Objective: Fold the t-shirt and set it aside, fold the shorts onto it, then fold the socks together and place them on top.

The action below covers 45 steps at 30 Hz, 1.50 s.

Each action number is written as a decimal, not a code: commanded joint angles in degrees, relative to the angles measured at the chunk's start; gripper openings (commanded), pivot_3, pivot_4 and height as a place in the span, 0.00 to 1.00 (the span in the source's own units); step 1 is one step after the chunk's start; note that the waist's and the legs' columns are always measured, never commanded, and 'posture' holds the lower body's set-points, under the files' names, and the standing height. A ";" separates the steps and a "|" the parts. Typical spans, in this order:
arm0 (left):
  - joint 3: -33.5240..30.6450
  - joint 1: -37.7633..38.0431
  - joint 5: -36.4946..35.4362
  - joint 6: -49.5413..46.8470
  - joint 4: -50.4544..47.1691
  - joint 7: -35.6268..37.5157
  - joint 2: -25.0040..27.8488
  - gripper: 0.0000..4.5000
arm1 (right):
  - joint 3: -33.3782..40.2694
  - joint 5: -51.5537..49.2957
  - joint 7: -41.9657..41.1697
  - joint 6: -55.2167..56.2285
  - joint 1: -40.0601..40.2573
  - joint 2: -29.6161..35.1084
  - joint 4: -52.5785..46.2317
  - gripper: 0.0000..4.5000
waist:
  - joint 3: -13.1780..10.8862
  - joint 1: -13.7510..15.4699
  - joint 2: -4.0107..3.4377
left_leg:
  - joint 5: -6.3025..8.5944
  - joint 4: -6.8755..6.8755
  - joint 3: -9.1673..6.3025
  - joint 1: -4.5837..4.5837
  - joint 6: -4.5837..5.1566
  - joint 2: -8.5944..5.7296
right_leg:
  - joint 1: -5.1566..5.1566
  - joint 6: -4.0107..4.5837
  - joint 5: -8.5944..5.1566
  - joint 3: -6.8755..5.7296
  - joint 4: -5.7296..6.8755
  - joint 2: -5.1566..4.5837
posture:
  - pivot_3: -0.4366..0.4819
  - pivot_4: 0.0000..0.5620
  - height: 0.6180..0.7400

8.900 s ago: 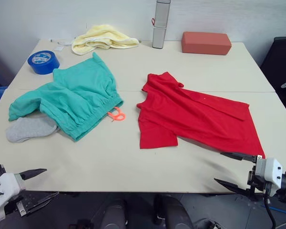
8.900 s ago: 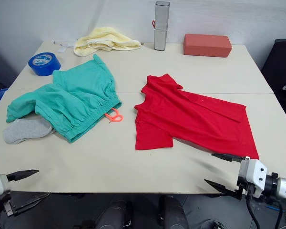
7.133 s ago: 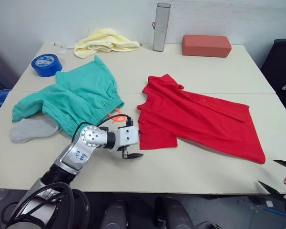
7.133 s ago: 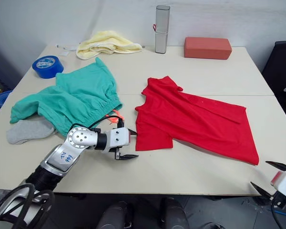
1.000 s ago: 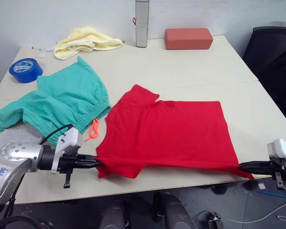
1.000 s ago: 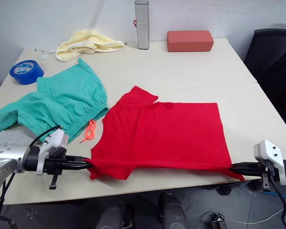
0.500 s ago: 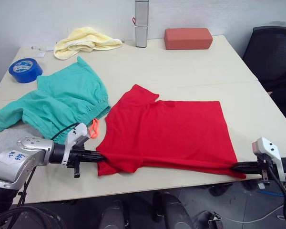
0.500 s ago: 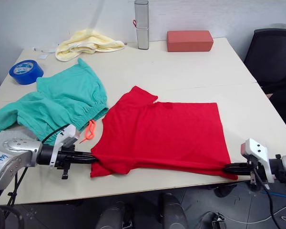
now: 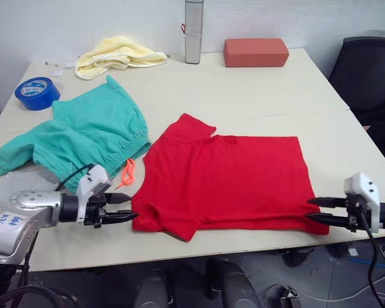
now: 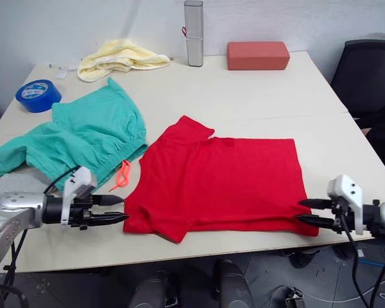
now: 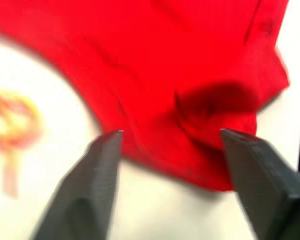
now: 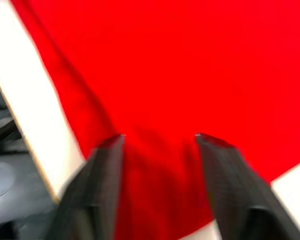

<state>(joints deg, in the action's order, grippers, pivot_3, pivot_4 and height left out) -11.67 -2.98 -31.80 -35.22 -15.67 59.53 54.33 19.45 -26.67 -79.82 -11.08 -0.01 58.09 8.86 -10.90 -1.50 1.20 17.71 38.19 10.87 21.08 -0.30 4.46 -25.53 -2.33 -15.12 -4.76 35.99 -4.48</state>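
Beige table, wall behind. t-shirt lies spread flat mid-table, long axis running left–right across the table's near edge, collar end toward the left arm.

Landmark = t-shirt:
- shorts off its collar side, close up against the body, orange drawstring just beside the shirt edge.
- socks on the near side of the shorts, partly tucked under them.
- yellow cloth, tape roll, clear plastic container, brick-red block all on the far side, clear of the work.

left gripper: at the near sleeve corner, fingers parted moderately, tips at the fabric's edge, holding nothing. Left wrist view: red sleeve fold sits between and ahead of the fingers.

right gripper: at the near hem corner, opposite end of the long axis, fingers parted narrowly, tips at the hem edge, nothing clamped that I can see.

Judgement: each arm sits at its own end of the near edge; fold likely goes away from the robot, across the short axis. Shirt fold not started.
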 commanded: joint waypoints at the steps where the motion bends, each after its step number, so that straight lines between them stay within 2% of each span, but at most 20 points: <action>1: -5.57 3.39 1.95 17.03 -2.10 6.08 -2.26 0.91 | 7.46 -3.70 -1.97 2.89 2.76 -0.14 -3.51 0.83 | 0.00 -0.01 0.00 | 0.01 0.00 0.00 0.00 -0.02 0.02 | 0.01 0.00 0.00 -0.02 -0.01 0.01 | 0.48 0.27 1.00; 3: -5.64 5.09 5.22 25.76 -1.01 8.27 -2.97 0.91 | 9.49 -4.49 -3.01 4.11 5.54 -0.87 -5.70 0.97 | 0.01 -0.01 0.02 | 0.03 0.00 0.01 0.00 -0.04 0.03 | 0.00 0.01 -0.01 -0.03 -0.04 0.02 | 0.48 0.27 1.00; 4: -5.12 5.80 6.24 28.66 -0.50 9.33 -3.13 0.91 | 9.95 -4.18 -4.70 6.68 7.61 -1.34 -6.85 0.99 | 0.02 0.00 0.02 | 0.04 0.00 0.01 -0.02 -0.05 0.02 | 0.01 0.02 -0.01 -0.03 -0.03 0.02 | 0.48 0.27 1.00; 8: -0.31 5.22 11.90 38.25 0.48 8.07 -6.13 0.91 | 8.26 -0.11 -7.93 17.02 13.31 -3.14 -7.67 0.99 | 0.06 0.27 0.06 | 0.08 -0.01 -0.02 -0.02 0.01 0.00 | 0.06 0.05 -0.03 -0.08 -0.05 0.04 | 0.48 0.27 1.00; 13: 7.79 4.73 16.76 41.07 -2.55 5.77 -9.87 0.91 | 5.75 4.34 -6.13 25.37 13.41 -4.89 -4.11 0.99 | 0.09 -0.05 0.11 | 0.04 0.00 0.08 -0.04 0.16 -0.09 | 0.07 -0.12 0.07 -0.01 -0.05 0.05 | 0.48 0.27 1.00; 17: 12.65 4.35 20.05 42.36 -2.94 4.39 -11.50 0.91 | 4.45 5.41 -5.18 28.30 13.63 -5.36 -2.36 0.99 | 0.10 -0.02 0.11 | 0.04 -0.01 0.07 -0.05 0.16 -0.07 | 0.06 -0.12 0.07 0.02 -0.05 0.05 | 0.48 0.27 1.00; 18: 13.83 3.75 21.30 43.10 -2.63 3.66 -12.12 0.99 | 4.26 5.45 -4.80 28.47 13.62 -5.36 -2.00 1.00 | 0.10 -0.02 0.11 | 0.04 -0.01 0.06 -0.06 0.16 -0.06 | 0.06 -0.12 0.07 0.02 -0.05 0.05 | 0.48 0.27 1.00; 24: 20.20 -0.68 31.34 48.04 0.48 -2.16 -15.84 1.00 | 3.69 6.55 -2.84 30.92 14.04 -4.88 0.03 1.00 | 0.12 0.11 0.08 | 0.02 0.01 0.03 -0.06 0.19 -0.09 | 0.08 -0.13 0.07 0.04 -0.03 0.03 | 0.48 0.27 1.00; 29: 21.74 -1.51 32.96 48.65 2.30 -4.52 -16.99 1.00 | 3.76 6.96 -1.55 33.36 14.97 -5.08 0.54 1.00 | 0.13 0.07 0.08 | 0.02 0.00 0.03 -0.05 0.22 -0.11 | 0.08 -0.13 0.08 0.03 -0.03 0.01 | 0.48 0.27 1.00; 32: 21.82 -1.23 30.37 47.90 1.20 -4.14 -17.42 0.87 | 3.97 6.38 -1.39 33.44 16.28 -5.02 0.34 1.00 | 0.14 0.05 0.07 | 0.02 0.00 0.03 -0.07 0.21 -0.06 | 0.08 -0.13 0.08 0.04 -0.03 0.01 | 0.48 0.27 1.00; 41: 20.58 -1.13 26.11 43.38 0.05 -4.82 -17.97 0.23 | 4.19 3.73 -1.64 31.58 18.52 -5.26 -1.06 1.00 | 0.14 0.06 0.07 | 0.02 0.01 0.03 -0.07 0.22 -0.04 | 0.08 -0.13 0.07 0.03 -0.03 0.02 | 0.48 0.27 1.00; 44: 20.47 -0.74 20.90 37.84 -1.54 -3.32 -18.05 0.02 | 4.29 2.76 -1.28 30.46 18.94 -5.21 -1.91 1.00 | 0.13 0.08 0.07 | 0.01 0.01 0.02 -0.06 0.22 -0.06 | 0.08 -0.13 0.07 0.03 -0.03 0.03 | 0.48 0.27 1.00; 45: 20.26 -0.70 20.01 36.76 -1.93 -3.22 -17.94 0.01 | 4.45 2.48 -0.96 29.94 18.97 -5.23 -2.18 1.00 | 0.13 0.06 0.07 | 0.01 0.01 0.03 -0.06 0.22 -0.06 | 0.08 -0.13 0.08 0.03 -0.02 0.03 | 0.48 0.27 1.00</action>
<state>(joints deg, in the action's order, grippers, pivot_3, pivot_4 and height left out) 9.57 -3.81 -8.86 3.21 -14.77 55.84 36.37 22.67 -22.43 -81.23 19.59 18.68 53.06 8.26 -10.77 -1.44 1.27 17.72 38.21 10.89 21.02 -0.08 4.41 -25.45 -2.46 -15.04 -4.73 35.97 -4.45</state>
